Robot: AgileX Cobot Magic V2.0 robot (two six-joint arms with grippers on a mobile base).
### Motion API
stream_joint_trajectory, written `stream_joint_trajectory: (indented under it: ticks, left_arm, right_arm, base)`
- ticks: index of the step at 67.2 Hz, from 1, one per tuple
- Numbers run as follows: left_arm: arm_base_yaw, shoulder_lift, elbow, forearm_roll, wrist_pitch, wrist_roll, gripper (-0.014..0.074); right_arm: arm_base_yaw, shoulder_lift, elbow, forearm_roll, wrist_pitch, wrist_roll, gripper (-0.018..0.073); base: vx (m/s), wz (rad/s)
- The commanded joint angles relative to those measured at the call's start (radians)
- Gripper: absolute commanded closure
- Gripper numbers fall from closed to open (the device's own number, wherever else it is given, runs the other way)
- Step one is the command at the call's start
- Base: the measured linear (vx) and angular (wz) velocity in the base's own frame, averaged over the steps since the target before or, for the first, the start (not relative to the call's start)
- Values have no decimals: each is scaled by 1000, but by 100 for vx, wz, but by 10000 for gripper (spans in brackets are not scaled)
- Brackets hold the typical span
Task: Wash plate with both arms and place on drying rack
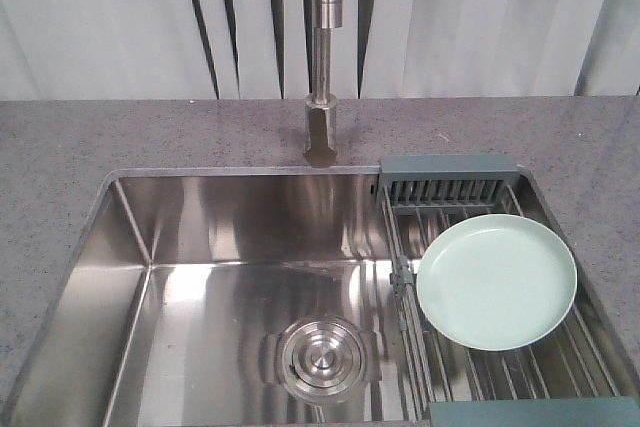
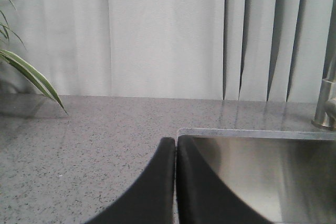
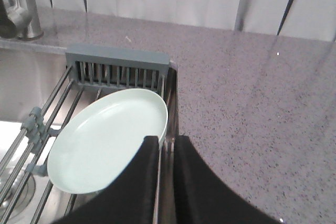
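The round pale mint-green plate (image 1: 496, 281) lies flat on the drying rack of thin steel rods with grey-blue plastic ends (image 1: 450, 185), over the right part of the stainless steel sink (image 1: 210, 287). A speckled grey stone counter (image 1: 150, 137) surrounds the sink, and pale vertical blinds (image 1: 100, 17) hang behind the steel faucet (image 1: 324, 67). The left gripper (image 2: 175, 148) has its black fingers (image 2: 157, 182) pressed together, holding nothing. The right gripper (image 3: 166, 145) fingers (image 3: 191, 182) stand slightly apart, well back from the plate, holding nothing. A striped green leaf (image 2: 31, 77) shows at the left.
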Motion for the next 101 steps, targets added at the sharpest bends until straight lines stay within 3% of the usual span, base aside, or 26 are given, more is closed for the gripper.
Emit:
stream_joint_trajectory:
  ticks: [1,29,101]
  left_arm:
    - [-1,-15,-29,-10,-76,-2,603]
    - [-1,-15,-29,-10,-76,-2,603]
    - [-1,-15,-29,-10,-76,-2,603]
  right_arm:
    - [-5,-43,60,-4,-200,-3,543]
    - [-5,-219,363,43,-553,-3,567]
    - [-34,-229,364,74,-514,-5,564]
  base:
    - [0,0]
    - [0,0]
    - [0,0]
